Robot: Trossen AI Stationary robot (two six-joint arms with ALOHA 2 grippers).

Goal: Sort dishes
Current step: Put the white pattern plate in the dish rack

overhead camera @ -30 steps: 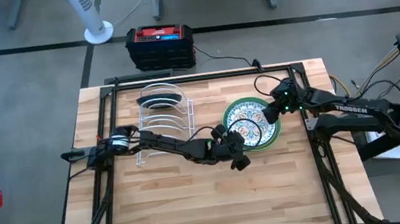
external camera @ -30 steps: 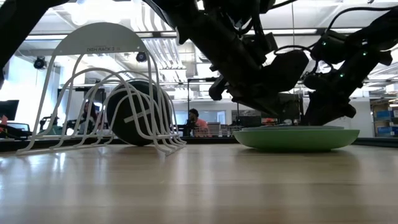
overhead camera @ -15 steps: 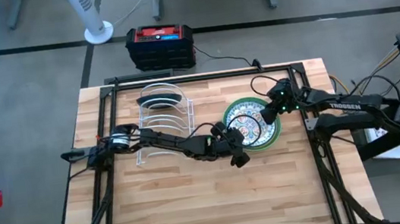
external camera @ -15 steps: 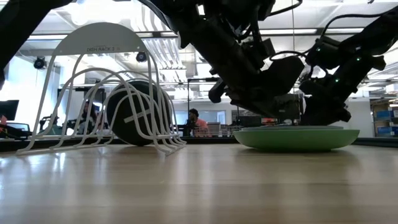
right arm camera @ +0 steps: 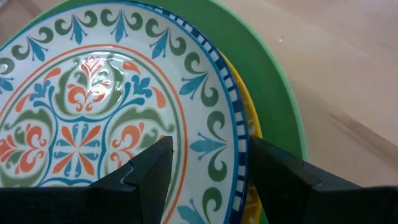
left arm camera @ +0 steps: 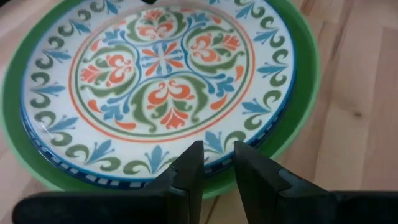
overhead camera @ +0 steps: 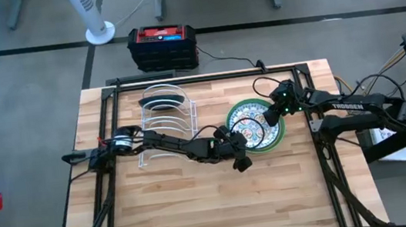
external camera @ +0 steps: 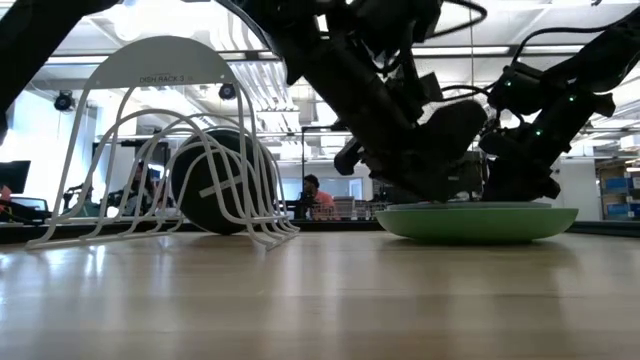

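A stack of dishes (overhead camera: 255, 126) lies flat at the table's right middle. On top is a white plate with a blue, green and orange flower pattern (left arm camera: 161, 74). A yellow plate's edge (right arm camera: 252, 134) shows under it, and a green plate (external camera: 478, 222) is at the bottom. A dark dish (overhead camera: 162, 100) stands on edge in the white wire rack (overhead camera: 164, 122). My left gripper (left arm camera: 217, 163) is open by a narrow gap at the stack's near-left rim. My right gripper (right arm camera: 208, 162) is half open, one finger on each side of the patterned plate's right rim. My left gripper comes slanting down from the table's left over the patterned plate's rim (left arm camera: 214, 149); whether its fingertips touch it cannot be told. My right gripper slants down from the right with its fingers astride the rim (right arm camera: 217, 130); whether they touch it cannot be told.
The rack's near slots (overhead camera: 161, 142) hold nothing and lie under my left arm. Bare wood lies along the table's near side (overhead camera: 214, 205). A black and red box (overhead camera: 162, 45) and a fan base (overhead camera: 100, 31) stand on the floor beyond the far edge.
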